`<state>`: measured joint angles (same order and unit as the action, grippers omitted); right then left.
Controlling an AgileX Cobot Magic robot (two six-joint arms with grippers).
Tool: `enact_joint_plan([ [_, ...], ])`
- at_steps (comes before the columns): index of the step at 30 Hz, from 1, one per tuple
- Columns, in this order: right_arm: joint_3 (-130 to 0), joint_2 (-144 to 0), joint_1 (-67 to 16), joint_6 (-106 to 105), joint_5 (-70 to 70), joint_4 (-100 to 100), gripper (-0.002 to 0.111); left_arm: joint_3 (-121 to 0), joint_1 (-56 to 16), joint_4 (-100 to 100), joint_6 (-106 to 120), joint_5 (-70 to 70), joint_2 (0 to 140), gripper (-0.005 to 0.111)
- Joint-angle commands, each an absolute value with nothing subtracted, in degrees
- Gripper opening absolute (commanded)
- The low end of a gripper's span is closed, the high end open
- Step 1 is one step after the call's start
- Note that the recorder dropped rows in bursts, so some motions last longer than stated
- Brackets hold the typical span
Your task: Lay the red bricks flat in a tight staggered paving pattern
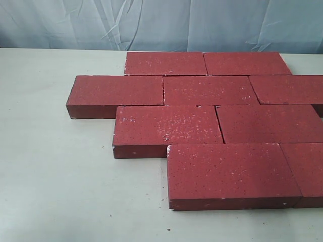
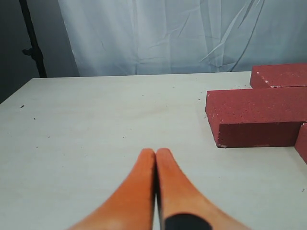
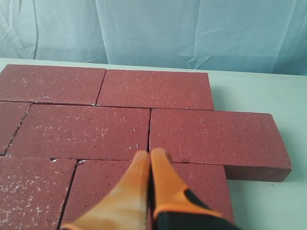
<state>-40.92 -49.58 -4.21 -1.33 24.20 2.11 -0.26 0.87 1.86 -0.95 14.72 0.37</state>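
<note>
You are looking at nine dark red rectangular paving bricks (image 1: 209, 91) lying flat on the pale desk (image 1: 55, 176), toward its right side in the exterior view. They are sitting in four staggered rows: two at the back, then three, then two, then two at the front. The rightmost ones are running off the picture's edge. Neighbours are touching or showing only thin dark seams, and each row is sitting offset from the next. White flecks are showing on the rough tops, thickest on the left brick of the third row (image 1: 169, 125). Your left gripper (image 2: 156, 153) is hovering over bare desk beside the bricks' left edge, its orange fingers (image 2: 139, 187) pressed together on nothing. Your right gripper (image 3: 150, 154) is hanging above the bricks, likewise clenched and empty. A pale wrinkled cloth (image 1: 75, 25) is hanging behind the desk.
</note>
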Motion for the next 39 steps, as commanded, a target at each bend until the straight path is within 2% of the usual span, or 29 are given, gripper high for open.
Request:
enact_joint_plan([
  [1,-40.73,-49.29,-3.98,-1.26,23.69,1.97,-0.001,0.00,1.07,1.51,-0.99,14.09,0.00,0.000],
  [12,-39.50,-48.10,-3.98,-1.70,18.93,-6.01,-0.001,0.00,1.07,1.64,-0.99,14.12,0.00,0.000],
  [15,-36.31,-45.22,-3.83,-1.60,16.17,-7.66,-0.001,0.00,1.07,1.64,-0.99,14.12,0.00,0.000],
  [18,-30.55,-40.85,-0.33,-1.47,10.98,-7.02,-0.001,0.00,1.07,1.64,-0.99,14.12,0.00,0.000],
  [22,-26.22,-36.83,2.38,-1.39,10.61,-6.22,-0.001,0.00,1.07,1.66,-0.99,14.00,0.00,0.000],
  [34,-12.08,-14.97,2.61,-1.39,11.06,-7.26,-0.001,0.00,1.07,1.66,-0.99,14.00,0.00,0.000],
  [39,-11.24,-14.30,2.61,-1.39,10.74,-7.04,-0.001,0.00,1.07,1.66,-0.99,14.00,0.00,0.000],
])
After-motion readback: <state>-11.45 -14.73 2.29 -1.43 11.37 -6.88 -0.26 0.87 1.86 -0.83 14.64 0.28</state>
